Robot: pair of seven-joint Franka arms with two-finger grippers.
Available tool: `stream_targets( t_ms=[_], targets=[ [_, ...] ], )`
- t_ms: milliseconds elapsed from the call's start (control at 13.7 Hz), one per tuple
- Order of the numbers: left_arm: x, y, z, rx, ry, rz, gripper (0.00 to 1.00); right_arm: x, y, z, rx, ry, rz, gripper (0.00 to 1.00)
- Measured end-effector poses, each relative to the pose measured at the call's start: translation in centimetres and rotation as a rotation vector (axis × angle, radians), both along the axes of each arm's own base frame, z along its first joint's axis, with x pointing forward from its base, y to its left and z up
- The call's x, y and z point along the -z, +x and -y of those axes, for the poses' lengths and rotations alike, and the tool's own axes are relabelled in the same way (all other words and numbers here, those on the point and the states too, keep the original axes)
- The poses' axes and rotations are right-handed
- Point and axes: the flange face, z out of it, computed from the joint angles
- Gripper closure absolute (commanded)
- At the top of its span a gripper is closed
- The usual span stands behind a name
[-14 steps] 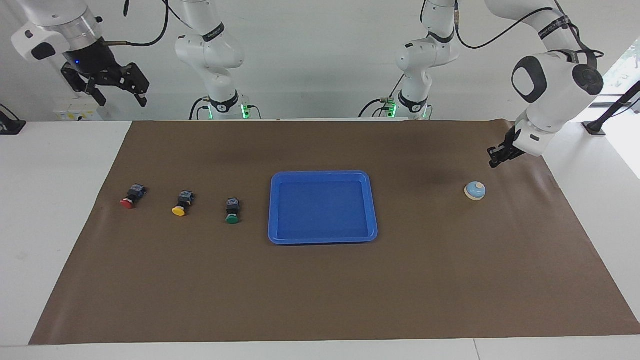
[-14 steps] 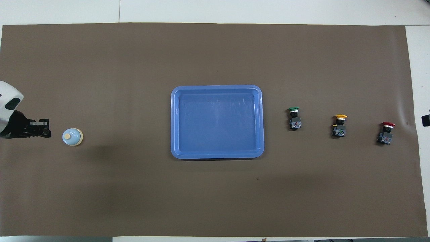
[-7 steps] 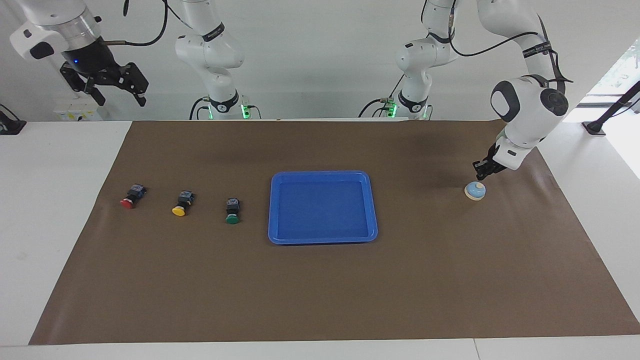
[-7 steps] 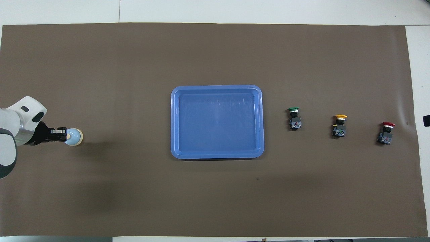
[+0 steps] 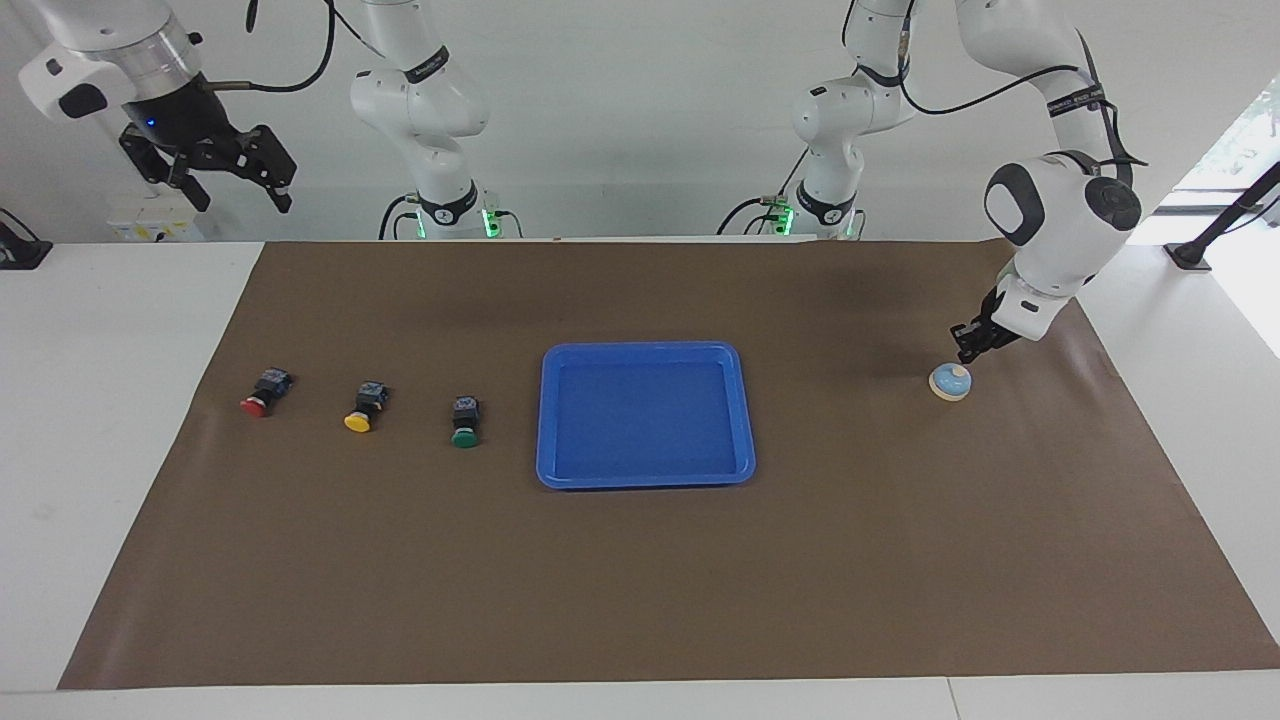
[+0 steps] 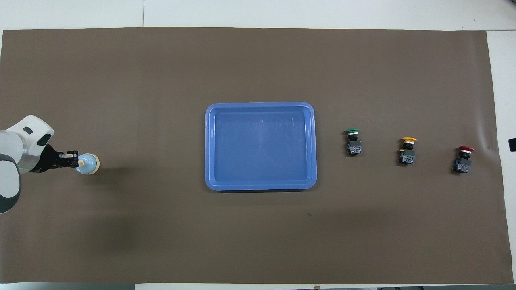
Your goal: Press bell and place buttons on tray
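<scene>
Plainly, from the facing view, the bell-pressing step is in hand: the left gripper (image 5: 966, 353) hangs just above the bell (image 5: 950, 382), its fingertips brought together and holding nothing, pointed down at the cream knob, though whether they touch it cannot be told from here. The bell sits on the brown mat (image 5: 640, 580) toward the left arm's end of the table, near the mat's edge but with bare mat all round it. The right gripper (image 5: 225, 172) waits high in the air over the right arm's end of the table, its jaws spread wide and empty. Between the two lies the blue tray (image 5: 548, 420), empty, in the middle of the mat, with the green button (image 5: 465, 421), the yellow button (image 5: 364, 406) and the red button (image 5: 264, 392) in a row running from the tray toward the right arm's end, each well apart from its neighbour. From the overhead view, the left gripper (image 6: 74, 157) covers the edge of the bell (image 6: 88, 164) right at the knob, so the next move, I judge, calls for a lift clear. After that the right arm has to come down on the green button (image 6: 353, 141), nearest the tray (image 6: 209, 145); the gaps to the yellow button (image 6: 407, 150) and red button (image 6: 463, 159) leave open jaws ample room, and the tray's raised rim must be cleared on the way in.
</scene>
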Motion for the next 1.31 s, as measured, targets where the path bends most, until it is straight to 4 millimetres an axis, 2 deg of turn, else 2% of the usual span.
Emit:
stream_targets(
  t_ms=[364, 801, 874, 947, 1092, 1165, 1238, 1311],
  targets=[
    [2.0, -0.5, 0.1, -0.001, 0.003, 0.023, 1.0, 0.0, 0.0, 0.0, 0.0, 0.0, 0.0, 0.0],
    [1.2, 0.1, 0.1, 0.006, 0.0, 0.007, 1.0, 0.0, 0.0, -0.2, -0.004, 0.0, -0.001, 0.0],
    [-0.1, 0.7, 0.3, 0.013, -0.005, -0.018, 1.0, 0.1, 0.1, -0.4, -0.007, 0.0, -0.002, 0.0],
    [-2.3, 1.6, 0.6, 0.021, -0.01, -0.04, 1.0, 0.2, 0.2, -0.6, -0.011, -0.001, 0.002, 0.0],
    [-8.8, 3.3, 1.4, 0.043, -0.013, -0.06, 1.0, 0.9, 0.8, -1.4, -0.01, -0.005, 0.027, 0.0],
    [-12.3, 3.6, 2.1, 0.057, -0.012, -0.062, 0.78, 1.7, 1.3, -2.2, -0.004, -0.007, 0.039, 0.0],
    [-15.7, 3.5, 2.9, 0.073, -0.011, -0.064, 0.22, 2.7, 1.8, -3.3, 0.003, -0.008, 0.05, 0.0],
    [-18.7, 3.1, 3.9, 0.087, -0.009, -0.067, 0.0, 4.0, 2.4, -4.6, 0.009, -0.008, 0.062, 0.0]
  ],
)
